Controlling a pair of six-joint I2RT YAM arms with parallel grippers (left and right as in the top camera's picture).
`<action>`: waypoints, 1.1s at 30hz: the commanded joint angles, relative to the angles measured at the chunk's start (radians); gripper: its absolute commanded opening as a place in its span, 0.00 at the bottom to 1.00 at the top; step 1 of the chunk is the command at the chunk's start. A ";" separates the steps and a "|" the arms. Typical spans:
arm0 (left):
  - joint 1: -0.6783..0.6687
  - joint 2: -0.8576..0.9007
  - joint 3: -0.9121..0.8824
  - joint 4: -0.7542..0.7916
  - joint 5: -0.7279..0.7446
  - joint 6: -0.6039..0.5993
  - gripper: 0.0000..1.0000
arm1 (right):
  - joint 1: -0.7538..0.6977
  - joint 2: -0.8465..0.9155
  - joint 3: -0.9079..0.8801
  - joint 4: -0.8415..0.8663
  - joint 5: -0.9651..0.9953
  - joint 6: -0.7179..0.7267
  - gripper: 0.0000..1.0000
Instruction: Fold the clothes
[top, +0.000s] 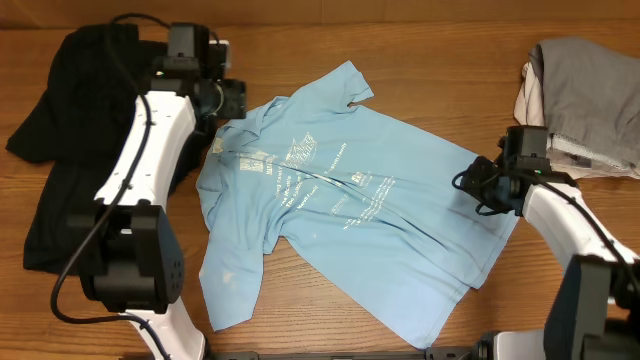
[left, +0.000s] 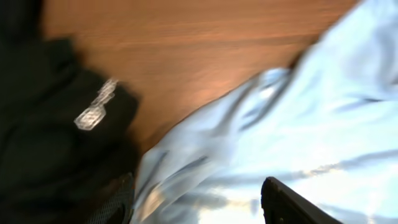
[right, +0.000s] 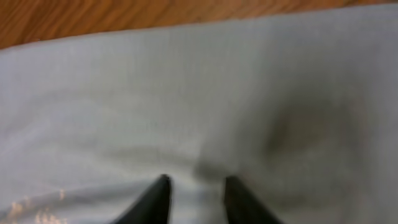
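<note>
The clothes, a light blue T-shirt (top: 370, 200), lie spread on the wooden table with the white print facing up. My left gripper (top: 228, 100) hovers at the shirt's collar end, open, its jaws wide apart over rumpled blue cloth (left: 311, 112) with nothing held between them (left: 202, 202). My right gripper (top: 478, 185) sits on the shirt's right edge. In the right wrist view its fingers (right: 198, 193) stand close together with a small gap and no cloth pinched between the tips.
A black shirt (top: 70, 150) with a small white logo (left: 93, 112) lies heaped at the left, right beside the left arm. Grey and beige folded garments (top: 590, 90) sit at the back right. Bare table (top: 430, 50) shows behind the shirt.
</note>
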 joint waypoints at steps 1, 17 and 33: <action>-0.060 0.006 0.014 0.064 0.089 0.104 0.67 | -0.001 0.029 0.021 0.031 -0.013 -0.003 0.22; -0.164 0.253 0.015 0.341 -0.043 0.154 0.62 | -0.001 0.039 0.021 0.008 -0.019 -0.005 0.27; -0.134 0.254 0.018 0.315 -0.107 0.089 0.53 | -0.001 0.039 0.021 -0.002 -0.018 -0.008 0.40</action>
